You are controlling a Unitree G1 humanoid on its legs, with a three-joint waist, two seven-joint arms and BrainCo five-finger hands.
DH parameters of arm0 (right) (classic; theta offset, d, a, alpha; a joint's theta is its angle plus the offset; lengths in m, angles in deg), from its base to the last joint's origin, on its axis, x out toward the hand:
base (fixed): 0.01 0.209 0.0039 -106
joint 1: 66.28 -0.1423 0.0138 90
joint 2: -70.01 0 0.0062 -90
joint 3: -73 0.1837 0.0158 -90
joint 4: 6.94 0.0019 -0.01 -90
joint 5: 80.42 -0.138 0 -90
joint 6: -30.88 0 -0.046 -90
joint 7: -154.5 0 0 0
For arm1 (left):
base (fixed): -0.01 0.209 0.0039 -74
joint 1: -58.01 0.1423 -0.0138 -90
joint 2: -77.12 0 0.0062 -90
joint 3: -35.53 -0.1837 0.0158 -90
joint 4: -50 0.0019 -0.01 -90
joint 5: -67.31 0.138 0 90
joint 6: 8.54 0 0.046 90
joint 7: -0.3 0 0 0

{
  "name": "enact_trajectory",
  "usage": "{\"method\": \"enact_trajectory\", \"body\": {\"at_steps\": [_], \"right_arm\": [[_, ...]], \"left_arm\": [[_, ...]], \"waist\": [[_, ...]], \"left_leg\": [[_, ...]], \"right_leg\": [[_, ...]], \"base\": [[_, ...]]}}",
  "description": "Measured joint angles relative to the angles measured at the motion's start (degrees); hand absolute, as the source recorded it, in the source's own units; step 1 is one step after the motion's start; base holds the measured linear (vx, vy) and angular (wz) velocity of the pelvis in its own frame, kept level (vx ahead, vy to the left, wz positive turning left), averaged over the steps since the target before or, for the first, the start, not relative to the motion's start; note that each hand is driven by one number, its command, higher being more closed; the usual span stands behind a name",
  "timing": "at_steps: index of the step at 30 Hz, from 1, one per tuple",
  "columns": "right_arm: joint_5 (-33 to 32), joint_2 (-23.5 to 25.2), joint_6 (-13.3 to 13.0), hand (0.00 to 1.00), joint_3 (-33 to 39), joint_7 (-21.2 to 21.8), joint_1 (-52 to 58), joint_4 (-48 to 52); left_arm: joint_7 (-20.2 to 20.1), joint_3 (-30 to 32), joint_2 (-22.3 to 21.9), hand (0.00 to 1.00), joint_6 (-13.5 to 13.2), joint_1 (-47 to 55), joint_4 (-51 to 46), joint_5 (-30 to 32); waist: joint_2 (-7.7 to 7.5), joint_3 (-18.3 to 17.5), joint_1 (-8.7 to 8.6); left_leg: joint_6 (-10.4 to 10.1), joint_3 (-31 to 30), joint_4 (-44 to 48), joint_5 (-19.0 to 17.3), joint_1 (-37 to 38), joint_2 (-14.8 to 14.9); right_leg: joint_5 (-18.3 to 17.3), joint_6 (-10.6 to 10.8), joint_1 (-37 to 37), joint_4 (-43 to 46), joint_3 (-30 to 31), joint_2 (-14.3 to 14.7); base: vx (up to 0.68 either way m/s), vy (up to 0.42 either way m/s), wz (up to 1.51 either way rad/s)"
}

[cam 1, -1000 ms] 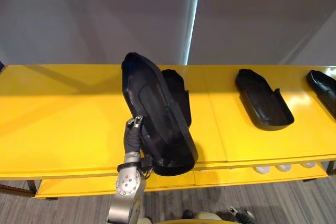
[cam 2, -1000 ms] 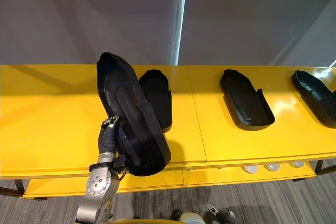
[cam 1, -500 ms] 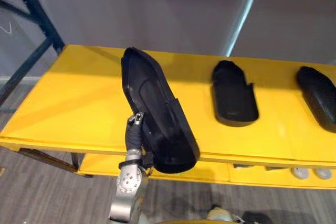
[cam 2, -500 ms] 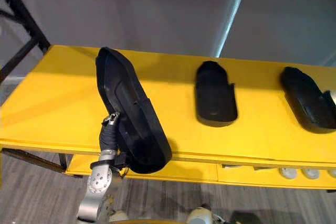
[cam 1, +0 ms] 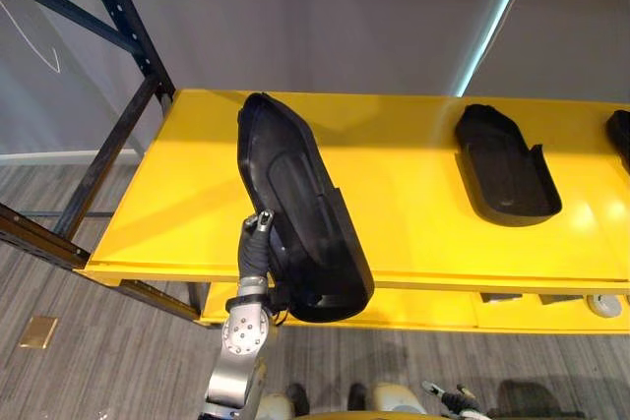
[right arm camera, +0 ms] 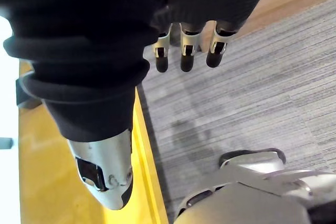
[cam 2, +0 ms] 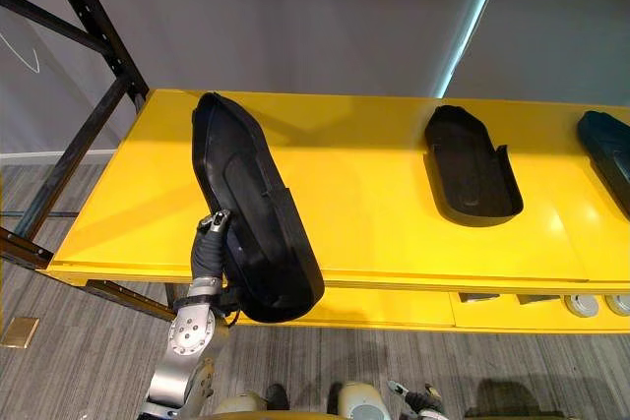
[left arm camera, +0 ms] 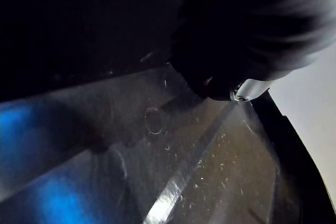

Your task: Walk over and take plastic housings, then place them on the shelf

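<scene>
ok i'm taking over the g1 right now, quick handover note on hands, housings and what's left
Left hand: shut on the held housing, which is carried tilted on edge in front of the yellow shelf, its lower end past the shelf's front edge.
Right hand: open, empty, hanging over the floor beside the shelf edge.
Two more lie flat on the shelf: the middle housing and the far-right housing, cut off by the view's edge.
Done: one housing picked up.
Left: place it on the shelf, the yellow one in front of the robot.
</scene>
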Motion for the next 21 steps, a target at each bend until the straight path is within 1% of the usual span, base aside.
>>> {"method": "enact_trajectory", "body": {"at_steps": [1,3,4,7,9,10,13,15,17,18,20,21], "right_arm": [[0.0,0.1,0.0,0.00,0.1,0.0,0.1,0.1],[0.0,0.9,0.0,0.00,0.2,0.0,1.1,1.5],[0.0,0.9,0.0,0.00,0.2,0.0,1.2,1.5],[0.1,1.3,0.1,0.00,1.3,0.0,1.7,1.4],[0.7,1.4,0.6,0.00,2.0,0.1,1.9,1.3],[0.8,1.5,0.7,0.00,2.5,0.1,2.0,1.3],[1.5,1.3,0.9,0.00,2.7,0.2,2.1,1.3],[1.9,0.6,0.9,0.00,2.8,0.3,2.0,1.1],[2.1,0.3,1.0,0.00,2.8,0.6,1.6,0.9],[2.1,0.3,0.9,0.00,2.8,0.9,1.4,0.8],[2.8,0.1,0.9,0.00,2.8,1.3,1.0,0.0],[3.0,0.0,0.9,0.00,2.8,1.3,0.9,-0.2]], "left_arm": [[-0.1,0.0,0.0,1.00,0.0,0.0,0.0,0.1],[-0.9,0.3,0.1,1.00,0.0,0.0,-0.4,1.6],[-0.9,0.4,0.1,1.00,0.0,0.0,-0.4,1.7],[-1.4,1.5,0.5,1.00,0.6,-1.1,-0.4,4.1],[-1.3,2.7,1.2,1.00,1.3,-2.1,-0.3,6.1],[-1.0,3.9,2.4,1.00,1.7,-3.4,0.2,7.3],[0.1,7.3,5.1,1.00,2.6,-6.9,3.0,9.4],[1.4,9.7,7.6,1.00,3.9,-10.9,7.6,11.6],[2.3,11.0,9.8,1.00,4.9,-13.5,11.3,12.5],[2.4,11.6,10.3,1.00,5.2,-14.1,12.5,13.0],[2.6,12.9,12.3,1.00,6.8,-16.7,17.7,14.1],[2.6,13.1,12.5,1.00,7.3,-17.1,18.6,14.1]], "waist": [[-0.07,-0.1,0.00],[-0.60,-0.8,0.40],[-0.62,-0.8,0.38],[-0.66,-1.1,0.48],[-0.45,-2.0,0.46],[-0.16,-2.4,0.45],[0.56,-3.3,-0.12],[1.74,-4.3,-0.37],[2.22,-4.4,-0.41],[2.30,-4.4,-0.47],[2.38,-4.3,-0.87],[2.43,-4.3,-1.01]], "left_leg": [[-0.1,0.1,-0.2,0.0,0.1,0.0],[-0.8,1.1,-3.2,1.2,1.2,0.4],[-0.8,1.1,-3.4,1.2,1.3,0.4],[-0.6,2.0,-6.5,3.1,2.8,0.4],[-0.4,2.7,-8.1,4.0,3.5,0.2],[-0.3,2.9,-9.5,4.8,4.3,0.1],[-0.3,3.0,-13.3,6.7,6.7,-0.6],[-0.3,3.1,-16.1,8.4,7.3,-0.9],[-0.4,3.3,-17.7,9.5,7.6,-1.0],[-0.3,3.3,-18.3,9.9,7.6,-1.0],[-0.3,3.2,-18.4,10.5,7.3,-1.0],[-0.3,3.2,-18.4,10.6,7.3,-1.0]], "right_leg": [[0.1,0.0,0.1,-0.2,0.0,0.1],[2.2,-0.3,1.1,-3.7,0.6,1.2],[2.3,-0.3,1.2,-3.9,0.6,1.3],[4.7,-0.1,3.0,-7.9,1.5,2.2],[5.8,0.0,3.4,-9.8,2.0,2.5],[6.7,0.5,4.2,-11.2,2.2,2.7],[8.2,0.6,6.3,-14.4,2.3,2.9],[9.5,0.8,6.3,-15.9,2.5,3.2],[10.5,0.8,6.2,-17.1,3.0,3.6],[10.8,0.7,6.2,-17.4,3.0,3.7],[11.9,0.6,6.4,-18.8,3.2,3.9],[12.0,0.5,6.4,-18.8,3.2,3.9]], "base": [[-0.03,-0.043,-0.17],[-0.04,-0.042,-0.18],[-0.02,-0.030,-0.14],[0.00,0.007,-0.14],[0.02,0.038,-0.16],[0.02,0.043,-0.09],[0.00,0.014,-0.02],[-0.04,0.009,-0.03],[-0.06,0.002,-0.09],[-0.09,-0.009,-0.07],[-0.12,-0.022,-0.04],[-0.12,-0.022,-0.01]]}}
